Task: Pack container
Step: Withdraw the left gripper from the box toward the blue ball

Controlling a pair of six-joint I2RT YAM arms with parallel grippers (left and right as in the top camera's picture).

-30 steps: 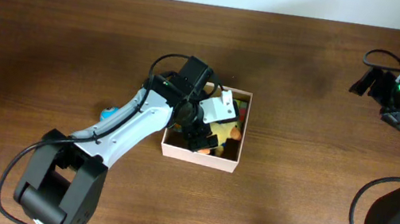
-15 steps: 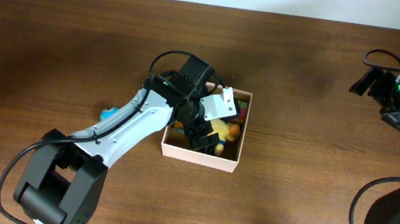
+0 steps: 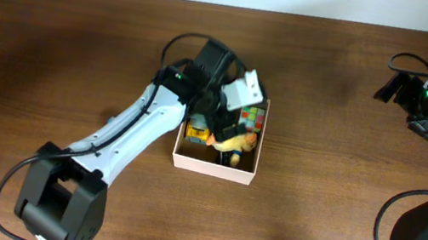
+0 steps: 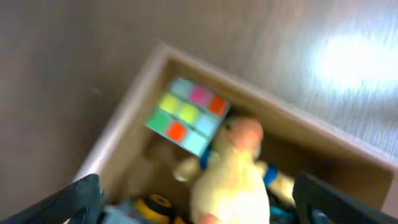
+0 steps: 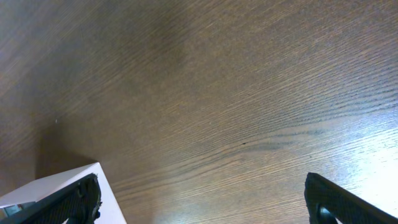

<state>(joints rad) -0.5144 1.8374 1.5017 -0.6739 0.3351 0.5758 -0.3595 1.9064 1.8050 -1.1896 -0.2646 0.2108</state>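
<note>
The container [image 3: 215, 168] is a square white-walled box with a tan inside, at the middle of the table. In it lie a yellow plush duck [image 3: 236, 143], a cube with coloured squares [image 3: 253, 116] and a yellow and blue toy [image 3: 197, 130]. My left gripper [image 3: 225, 120] hangs open and empty over the box's far half. In the left wrist view the duck [image 4: 239, 171] and the cube [image 4: 186, 115] lie below the spread fingers [image 4: 199, 205], inside the box wall [image 4: 118, 134]. My right gripper [image 3: 423, 106] is open and empty at the far right, over bare wood [image 5: 205, 199].
The dark wooden table [image 3: 338, 209] stretches all round the box. A white surface [image 5: 37, 190] shows at the lower left of the right wrist view. The left arm [image 3: 136, 125] reaches in from the front left.
My left gripper has drawn up and back from inside the box toward its far edge. The yellow duck now lies uncovered in the box. The right arm has not moved.
</note>
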